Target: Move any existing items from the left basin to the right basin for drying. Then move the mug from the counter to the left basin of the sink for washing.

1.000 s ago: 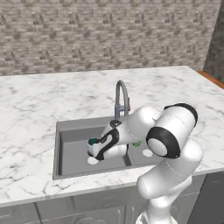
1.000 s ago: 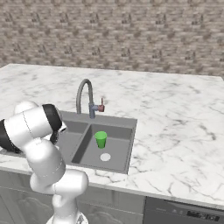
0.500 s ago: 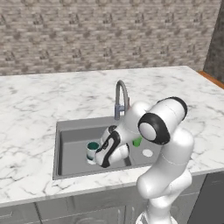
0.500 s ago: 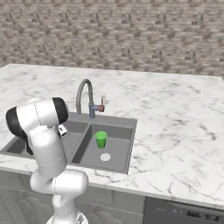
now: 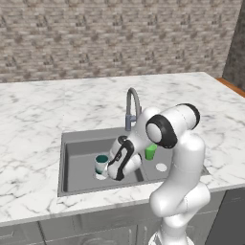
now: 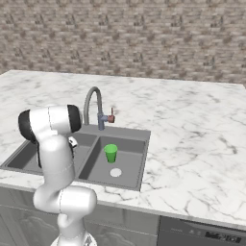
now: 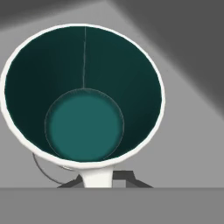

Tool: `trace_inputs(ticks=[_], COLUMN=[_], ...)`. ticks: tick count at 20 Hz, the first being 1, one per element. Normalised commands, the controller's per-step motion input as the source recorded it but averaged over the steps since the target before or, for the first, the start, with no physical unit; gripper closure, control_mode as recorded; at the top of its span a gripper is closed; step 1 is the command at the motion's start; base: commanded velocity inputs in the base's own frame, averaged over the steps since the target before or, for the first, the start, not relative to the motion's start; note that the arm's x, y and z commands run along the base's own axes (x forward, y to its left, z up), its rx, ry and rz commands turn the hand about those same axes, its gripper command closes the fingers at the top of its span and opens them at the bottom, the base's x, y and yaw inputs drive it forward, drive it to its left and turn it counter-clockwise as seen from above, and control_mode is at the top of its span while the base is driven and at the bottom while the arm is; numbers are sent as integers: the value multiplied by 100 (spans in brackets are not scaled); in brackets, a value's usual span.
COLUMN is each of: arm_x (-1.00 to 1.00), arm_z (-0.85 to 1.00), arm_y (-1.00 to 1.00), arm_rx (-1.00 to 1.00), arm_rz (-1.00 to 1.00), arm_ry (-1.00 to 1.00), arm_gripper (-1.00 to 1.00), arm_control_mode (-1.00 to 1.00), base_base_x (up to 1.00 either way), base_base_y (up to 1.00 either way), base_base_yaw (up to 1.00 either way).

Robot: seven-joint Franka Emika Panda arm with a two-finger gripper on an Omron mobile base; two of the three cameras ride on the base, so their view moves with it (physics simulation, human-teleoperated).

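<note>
The grey-white mug (image 5: 101, 162) with its teal inside stands upright low in the wider left basin (image 5: 79, 162) of the dark sink (image 5: 64, 139). My gripper (image 5: 105, 171) reaches down from the right and is shut on the mug's near side. In the hand view I look straight into the mug (image 7: 83, 127); its white handle sits between my gripper (image 7: 98, 181) tips, with the basin floor (image 7: 192, 131) around it and an arc of the drain under it. In the right base view my arm covers most of the left basin (image 6: 24, 158).
A bright green cup (image 5: 150, 151) (image 6: 111, 153) stands in the narrower right basin (image 6: 129, 163), beside its pale drain (image 6: 116, 172). The curved faucet (image 5: 131, 103) (image 6: 91, 103) rises at the sink's back edge. White marble counter (image 5: 38, 105) surrounds the sink.
My hand has carried the mug down and slightly left into the left basin; the elbow has swung upward. The green cup has stayed put.
</note>
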Motion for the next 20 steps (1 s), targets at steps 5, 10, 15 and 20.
trace_inputs(ticks=[5,10,15,20], arm_x=[23,21,23,8], arm_z=[-7,-7,-1,13], arm_y=[9,6,0,0], arm_rx=[0,0,0,0], arm_rz=[0,0,0,0], arm_ry=[9,7,4,0], arm_gripper=[100,100,-100,-100], arm_control_mode=[-100,-100,-100,-100], base_base_x=[0,0,0,0], base_base_y=[0,0,0,0], base_base_yaw=[0,0,0,0])
